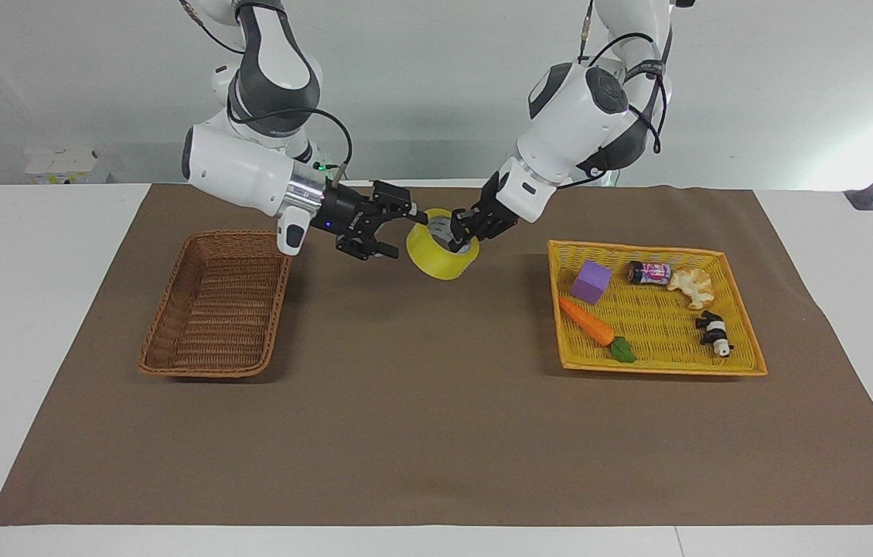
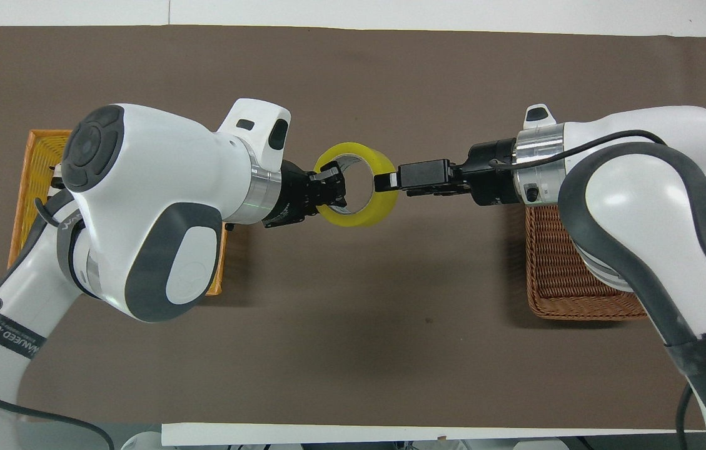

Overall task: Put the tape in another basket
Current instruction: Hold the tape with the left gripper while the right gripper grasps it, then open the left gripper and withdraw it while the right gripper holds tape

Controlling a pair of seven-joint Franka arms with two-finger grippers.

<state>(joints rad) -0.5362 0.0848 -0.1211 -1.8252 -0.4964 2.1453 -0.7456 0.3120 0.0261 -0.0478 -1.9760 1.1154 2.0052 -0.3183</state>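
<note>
1. Yellow translucent tape [image 1: 441, 253], a wide roll with a white core, is held in the air over the brown mat [image 1: 436, 433], between the two baskets.
2. Left gripper [image 1: 463, 230]: fingers clamped on the roll's wall at the side toward the left arm.
3. Right gripper [image 1: 393, 230]: fingers spread apart, tips at the roll's other rim; contact cannot be told.
4. Dark wicker basket [image 1: 212, 305]: toward the right arm's end, nothing in it.
5. Yellow-orange basket [image 1: 741, 317]: holds a purple block [image 1: 591, 281], a carrot [image 1: 587, 322], a panda figure [image 1: 714, 333] and other small items.
</note>
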